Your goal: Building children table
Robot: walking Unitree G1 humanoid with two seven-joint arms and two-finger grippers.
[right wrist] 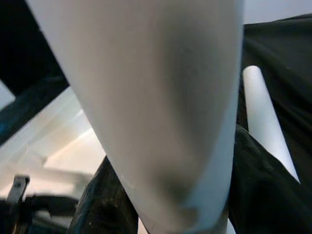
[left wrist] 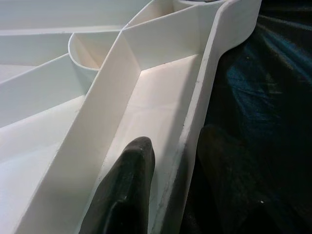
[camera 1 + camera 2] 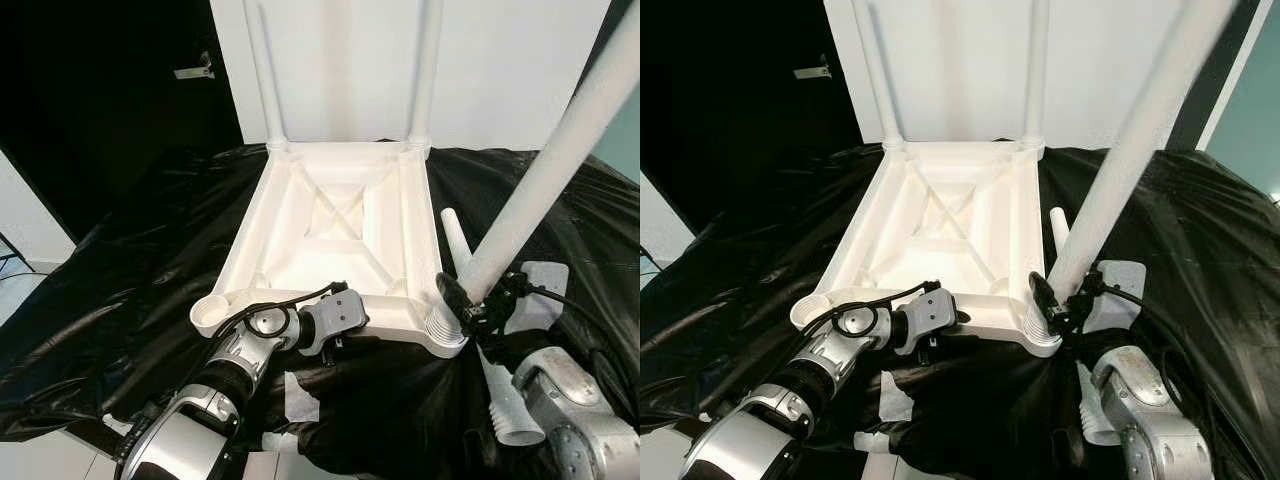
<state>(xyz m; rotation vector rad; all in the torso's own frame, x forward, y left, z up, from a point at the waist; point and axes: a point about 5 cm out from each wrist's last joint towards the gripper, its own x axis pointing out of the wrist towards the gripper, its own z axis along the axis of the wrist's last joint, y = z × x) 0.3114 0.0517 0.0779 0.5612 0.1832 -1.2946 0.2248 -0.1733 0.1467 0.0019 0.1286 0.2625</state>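
Right gripper (image 3: 470,300) clamped round a white table leg (image 3: 545,165), its threaded foot at the near right corner socket of the upturned white tabletop (image 3: 335,225). Left gripper (image 2: 170,170) pinching the tabletop's near rim, one finger (image 2: 129,187) inside, the other outside. Two far legs upright in place. Spare leg (image 3: 505,395) loose on black sheeting (image 3: 120,290) beside the right arm.

No legible text or labels anywhere.
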